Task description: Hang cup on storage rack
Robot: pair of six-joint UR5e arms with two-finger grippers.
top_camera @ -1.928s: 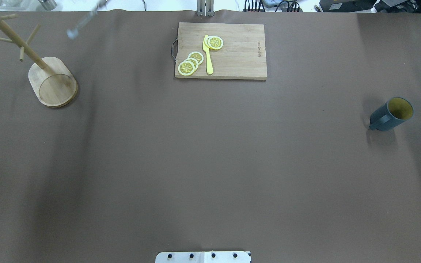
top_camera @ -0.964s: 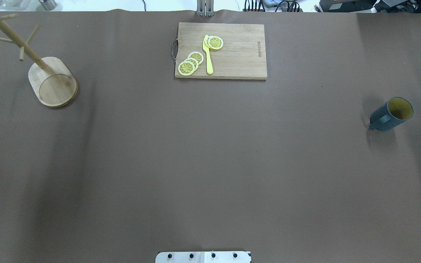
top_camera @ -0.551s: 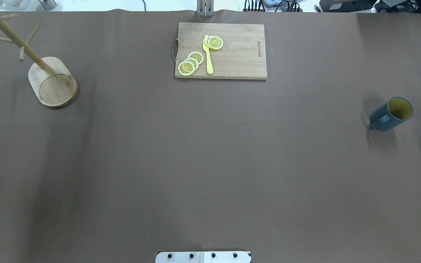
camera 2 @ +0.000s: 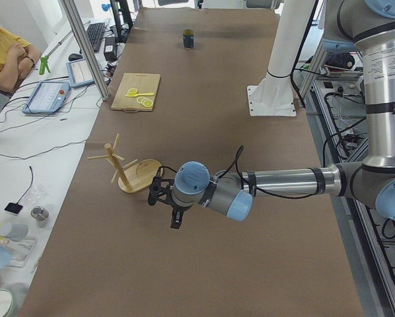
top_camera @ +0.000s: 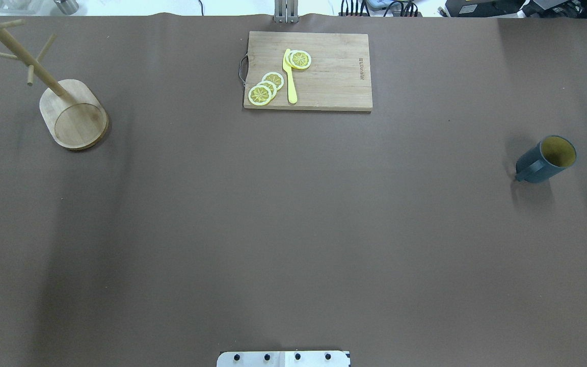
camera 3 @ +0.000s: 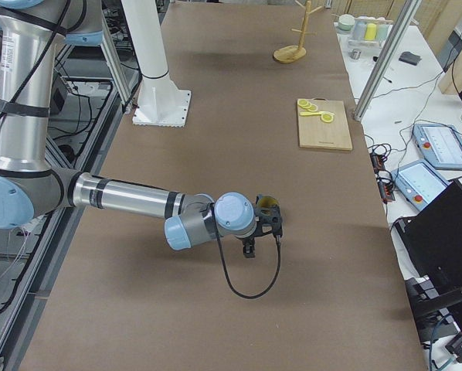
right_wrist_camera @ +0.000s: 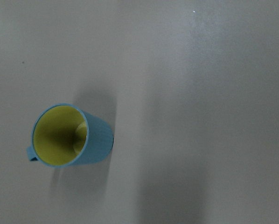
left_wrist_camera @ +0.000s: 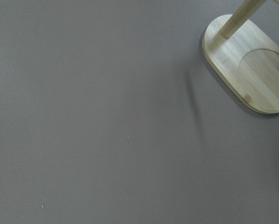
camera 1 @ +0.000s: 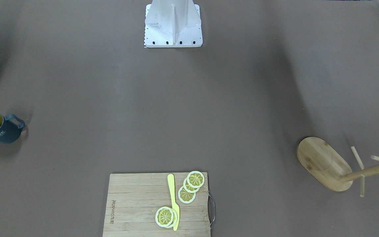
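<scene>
Zero steps complete: cup [top_camera: 547, 159] stands well apart from storage rack [top_camera: 73, 113].
Grasping and hanging remain; left gripper [camera 2: 163, 197] and right gripper [camera 3: 268, 224] are fully open.

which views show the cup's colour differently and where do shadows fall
Overhead exterior: the cup is dark blue-grey, soft shadow on its robot side, dim bands across both ends of the table. Right wrist: it reads brighter blue, the table greyer.
</scene>
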